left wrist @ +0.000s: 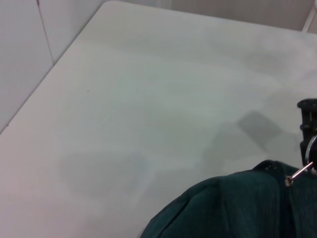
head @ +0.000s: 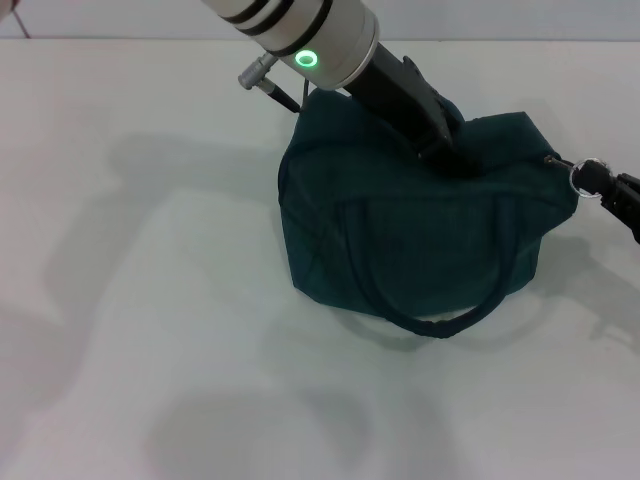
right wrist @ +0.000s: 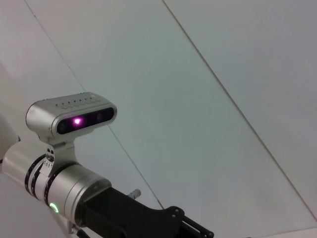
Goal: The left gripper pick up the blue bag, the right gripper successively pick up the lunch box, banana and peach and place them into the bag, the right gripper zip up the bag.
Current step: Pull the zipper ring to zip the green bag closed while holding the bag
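The left gripper pressed into the blue bag; the right gripper pinched the zipper ring. A hard tug could slip it.

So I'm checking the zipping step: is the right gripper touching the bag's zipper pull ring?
Touching. In the head view, the right gripper meets the metal pull ring at the blue bag's end, no gap visible.

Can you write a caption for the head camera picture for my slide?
Left pincer presses into the bag; right pincer at its zipper ring.

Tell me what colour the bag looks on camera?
Dark teal blue-green bag, plain, clearest in the head view.
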### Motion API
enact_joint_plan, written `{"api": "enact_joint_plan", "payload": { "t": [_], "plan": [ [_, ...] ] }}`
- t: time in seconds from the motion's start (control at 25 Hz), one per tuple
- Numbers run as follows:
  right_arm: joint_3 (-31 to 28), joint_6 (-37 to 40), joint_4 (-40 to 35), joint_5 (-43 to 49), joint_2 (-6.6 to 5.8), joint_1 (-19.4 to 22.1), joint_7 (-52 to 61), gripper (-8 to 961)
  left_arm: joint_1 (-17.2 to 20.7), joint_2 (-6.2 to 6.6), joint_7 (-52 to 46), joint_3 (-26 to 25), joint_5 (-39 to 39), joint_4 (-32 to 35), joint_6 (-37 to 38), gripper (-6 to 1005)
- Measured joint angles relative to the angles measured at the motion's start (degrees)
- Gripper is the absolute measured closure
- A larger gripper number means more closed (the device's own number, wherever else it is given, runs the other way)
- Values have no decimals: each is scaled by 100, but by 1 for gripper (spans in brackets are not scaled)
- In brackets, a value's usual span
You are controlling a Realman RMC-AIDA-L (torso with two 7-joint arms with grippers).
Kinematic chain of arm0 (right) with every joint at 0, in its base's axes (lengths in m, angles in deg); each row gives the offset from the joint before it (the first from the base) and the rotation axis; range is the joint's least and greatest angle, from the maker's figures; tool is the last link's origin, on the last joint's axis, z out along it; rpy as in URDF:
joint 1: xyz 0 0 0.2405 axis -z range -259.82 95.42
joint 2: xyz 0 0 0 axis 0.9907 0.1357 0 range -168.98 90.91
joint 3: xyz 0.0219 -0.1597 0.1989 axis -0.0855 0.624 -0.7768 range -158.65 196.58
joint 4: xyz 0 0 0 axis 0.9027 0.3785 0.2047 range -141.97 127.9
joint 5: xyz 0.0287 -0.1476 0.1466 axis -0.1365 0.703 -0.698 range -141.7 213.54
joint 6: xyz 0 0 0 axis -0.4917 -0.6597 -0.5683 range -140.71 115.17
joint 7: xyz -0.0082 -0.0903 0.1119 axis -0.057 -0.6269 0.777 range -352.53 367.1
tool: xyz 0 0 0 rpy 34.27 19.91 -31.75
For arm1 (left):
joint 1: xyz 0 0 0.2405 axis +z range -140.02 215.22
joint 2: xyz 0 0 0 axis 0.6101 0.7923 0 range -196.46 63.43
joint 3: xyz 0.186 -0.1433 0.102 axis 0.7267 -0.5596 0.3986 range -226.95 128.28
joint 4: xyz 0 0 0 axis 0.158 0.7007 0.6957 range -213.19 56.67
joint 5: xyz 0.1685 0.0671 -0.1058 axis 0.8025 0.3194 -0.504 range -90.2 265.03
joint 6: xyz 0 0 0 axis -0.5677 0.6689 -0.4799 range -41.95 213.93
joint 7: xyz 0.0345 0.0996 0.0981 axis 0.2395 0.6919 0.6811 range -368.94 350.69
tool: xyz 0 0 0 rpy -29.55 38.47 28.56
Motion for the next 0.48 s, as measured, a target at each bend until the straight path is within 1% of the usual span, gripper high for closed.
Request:
{"api": "enact_joint_plan", "payload": {
  "t": [0.12, 0.32, 0.4, 0.48],
  "plan": [
    [-2, -19, 0, -7, 0, 5, 0, 935, 22, 0, 5, 80, 5, 24, -80, 222],
    [-1, -38, 0, -11, 0, 9, 0, 935, 29, 0, 15, 169, 16, 37, -127, 490],
    [-25, -39, 0, -12, -4, 24, 0, 935, 30, 1, 8, 243, 6, 42, -129, 643],
    [-88, -32, 0, -12, -13, 50, 0, 935, 33, 0, -14, 315, -7, 62, -121, 669]
  ]
}}
